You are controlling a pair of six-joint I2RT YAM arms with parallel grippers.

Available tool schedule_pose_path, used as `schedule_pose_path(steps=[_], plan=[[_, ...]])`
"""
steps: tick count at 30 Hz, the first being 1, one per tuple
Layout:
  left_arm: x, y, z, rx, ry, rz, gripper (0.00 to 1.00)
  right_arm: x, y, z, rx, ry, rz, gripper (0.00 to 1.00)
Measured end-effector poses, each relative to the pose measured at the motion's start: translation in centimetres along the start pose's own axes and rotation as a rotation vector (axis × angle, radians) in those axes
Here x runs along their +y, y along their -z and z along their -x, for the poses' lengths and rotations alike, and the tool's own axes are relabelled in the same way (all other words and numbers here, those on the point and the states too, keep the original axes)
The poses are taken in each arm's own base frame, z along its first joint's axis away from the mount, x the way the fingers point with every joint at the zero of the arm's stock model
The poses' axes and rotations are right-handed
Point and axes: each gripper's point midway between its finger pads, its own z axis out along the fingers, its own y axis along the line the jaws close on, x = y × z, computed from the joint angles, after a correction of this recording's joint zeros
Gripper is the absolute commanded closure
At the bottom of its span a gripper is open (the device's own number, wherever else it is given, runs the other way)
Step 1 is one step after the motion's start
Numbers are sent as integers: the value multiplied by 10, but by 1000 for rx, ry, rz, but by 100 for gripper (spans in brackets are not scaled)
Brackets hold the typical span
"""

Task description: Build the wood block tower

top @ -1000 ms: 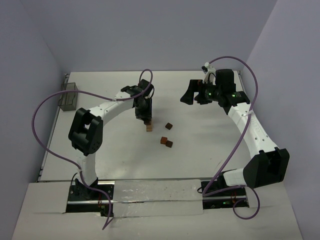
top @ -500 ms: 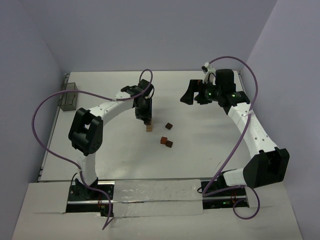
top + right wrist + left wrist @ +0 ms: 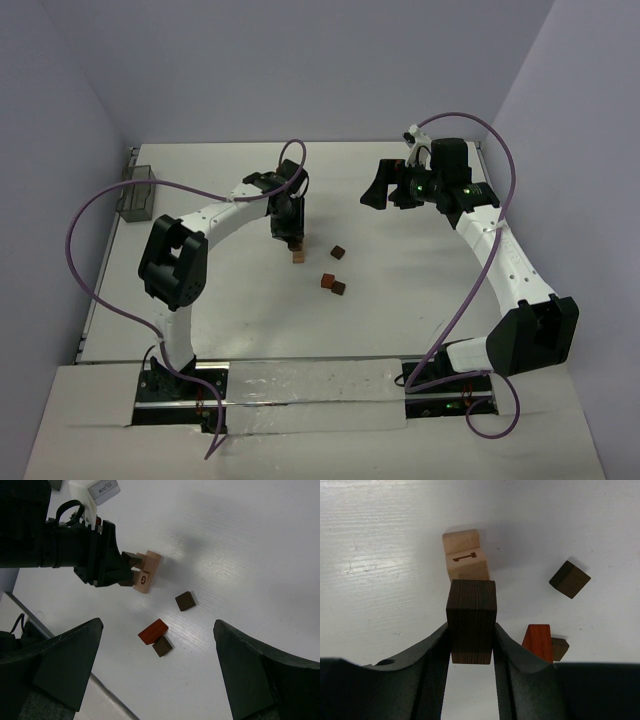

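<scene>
My left gripper [image 3: 471, 630] is opening around a dark brown block [image 3: 471, 617] just above and beside two light tan blocks [image 3: 465, 560] that sit together on the white table; one bears a letter. In the top view the left gripper [image 3: 288, 232] hangs over the tan blocks [image 3: 298, 257]. A loose dark block [image 3: 338, 251] lies to their right. A reddish block [image 3: 327, 280] touches another dark block [image 3: 339, 289] nearer me. My right gripper [image 3: 383, 192] is open and empty, raised at the far right; in its wrist view [image 3: 157, 625] the blocks lie far below.
A greyish see-through box [image 3: 135, 192] stands at the table's far left edge. The right wrist view shows the loose dark block [image 3: 185, 600], the reddish block [image 3: 153, 631] and the left gripper [image 3: 127, 570] by the tan blocks [image 3: 148, 567].
</scene>
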Motion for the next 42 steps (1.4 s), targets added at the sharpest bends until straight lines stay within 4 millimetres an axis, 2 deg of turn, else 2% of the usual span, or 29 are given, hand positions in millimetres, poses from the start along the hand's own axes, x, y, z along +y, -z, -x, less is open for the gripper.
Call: schedule_pose_path(steps=[5,10,18,22,25,28,31,32,33,36,39,42], plan=[[0,-1,0,1,-2,1,46,0,0,0,0,0,1,0],[0,-1,0,2,-2,0,43,1,0,0,1,0,3,0],[-2,2,4,-9,-6,-4,15,0,0,0,1,0,3,0],[-7,13,14,-41,-22,-24,10,1,0,0,0,-1,3,0],[-13,28,20,-68,-37,-61,10,1,0,0,0,-3,3,0],[-21,57,28,-114,-62,-126,15,1,0,0,0,0,2,0],[-23,102,43,-210,-69,-211,48,1,-3,-4,5,13,-10,2],[-18,119,51,-255,-59,-242,53,2,-4,-7,9,22,-18,3],[-8,135,58,-298,-41,-262,64,2,-6,-11,15,33,-26,4],[45,167,79,-414,57,-230,71,10,-13,-20,38,96,-55,3],[98,164,84,-458,132,-119,64,26,-23,-31,62,174,-79,0],[126,135,59,-400,160,-43,60,45,-36,-36,95,175,-105,0]])
